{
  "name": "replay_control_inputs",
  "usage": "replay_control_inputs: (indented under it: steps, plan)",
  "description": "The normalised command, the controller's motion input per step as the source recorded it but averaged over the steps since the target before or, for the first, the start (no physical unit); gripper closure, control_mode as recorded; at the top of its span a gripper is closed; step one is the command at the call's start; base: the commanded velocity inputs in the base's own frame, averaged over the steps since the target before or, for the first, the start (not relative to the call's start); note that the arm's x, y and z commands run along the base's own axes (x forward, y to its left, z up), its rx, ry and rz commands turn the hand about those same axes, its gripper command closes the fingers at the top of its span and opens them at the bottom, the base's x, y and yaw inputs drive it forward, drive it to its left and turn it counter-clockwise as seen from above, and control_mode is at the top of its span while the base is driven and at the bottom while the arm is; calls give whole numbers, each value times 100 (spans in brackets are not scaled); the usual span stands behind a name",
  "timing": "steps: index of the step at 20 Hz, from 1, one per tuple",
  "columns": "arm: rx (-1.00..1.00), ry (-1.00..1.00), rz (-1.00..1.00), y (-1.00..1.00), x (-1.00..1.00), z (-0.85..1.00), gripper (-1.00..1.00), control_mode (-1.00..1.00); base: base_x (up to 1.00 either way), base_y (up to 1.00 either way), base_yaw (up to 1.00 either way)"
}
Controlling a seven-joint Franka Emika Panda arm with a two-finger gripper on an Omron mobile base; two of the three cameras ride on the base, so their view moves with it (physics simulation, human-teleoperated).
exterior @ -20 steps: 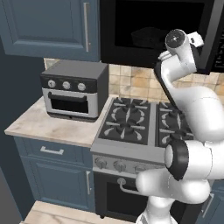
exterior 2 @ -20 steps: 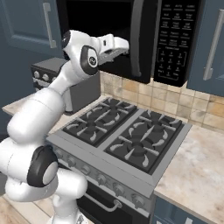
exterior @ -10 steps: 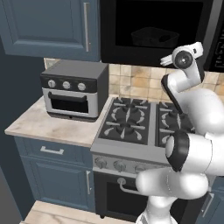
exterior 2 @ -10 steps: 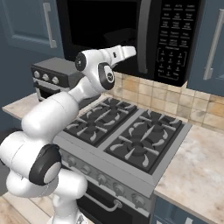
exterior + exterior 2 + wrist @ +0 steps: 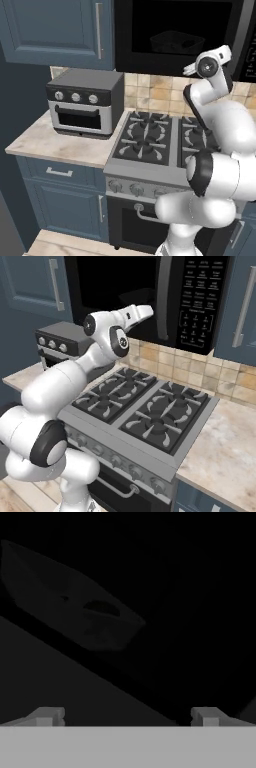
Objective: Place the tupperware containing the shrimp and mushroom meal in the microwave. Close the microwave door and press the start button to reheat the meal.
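Inside the microwave (image 5: 175,30), the tupperware (image 5: 70,602) sits in the dark cavity; the hand (image 5: 127,714), fingers spread wide and empty, faces it through the window of the closed door.

White arm raised high and folded at the elbow, end effector (image 5: 127,716) fingers spread wide, holding nothing

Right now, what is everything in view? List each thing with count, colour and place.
microwave: one, black, built in above the stove, cavity shut
microwave door: one, black, closed, left of the keypad
tupperware: one, greyish see-through, inside the microwave cavity
food in the tub: too dark to count
toaster oven: one, grey, on the counter left of the stove
stove: one, grey with black grates, under the microwave
cabinets: blue, beside the microwave and under the counter
gripper: one, open, empty, facing the tub
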Motion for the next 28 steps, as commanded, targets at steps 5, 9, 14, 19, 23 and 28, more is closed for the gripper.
replay_control_inputs:
  steps: [5, 9, 14, 19, 23, 28]
  plan:
    - [-6, 1, -2, 35, -11, 30, -100, -100, 0, 0, 0]
    - [0, 0, -8, 27, -34, 29, -100, -100, 0, 0, 0]
    - [2, 0, -12, 17, -58, 33, -100, -100, 0, 0, 0]
    - [3, 0, -10, 17, -55, 36, -100, -100, 0, 0, 0]
    - [4, 0, -9, 4, -59, 32, -100, -100, 0, 0, 0]
    - [9, 0, -8, 0, -52, 19, -100, -100, 0, 0, 0]
